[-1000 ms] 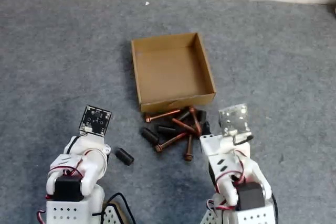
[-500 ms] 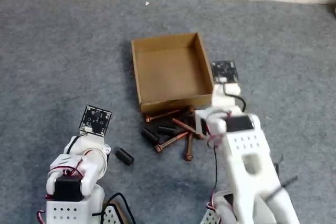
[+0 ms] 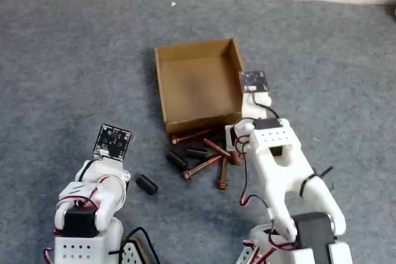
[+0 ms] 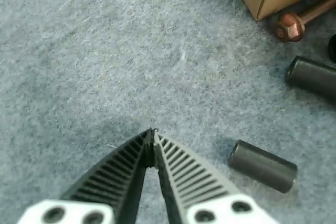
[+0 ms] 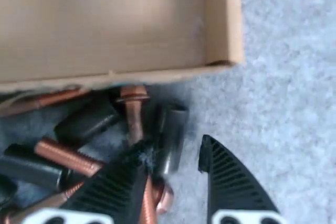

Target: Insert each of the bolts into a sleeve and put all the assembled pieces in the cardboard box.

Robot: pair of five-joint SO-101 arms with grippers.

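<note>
While the right gripper (image 5: 173, 149) hangs parted, empty, over the sleeve (image 5: 173, 124), it should straddle that alone, clear of the bolt (image 5: 132, 114); the left gripper (image 4: 153, 139) rests closed, empty.

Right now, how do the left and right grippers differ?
The left gripper is shut; the right gripper is open. Left hangs over bare carpet beside a lone sleeve; right sits over the pile of bolts and sleeves by the cardboard box. Both point down at the carpet, holding nothing.
</note>
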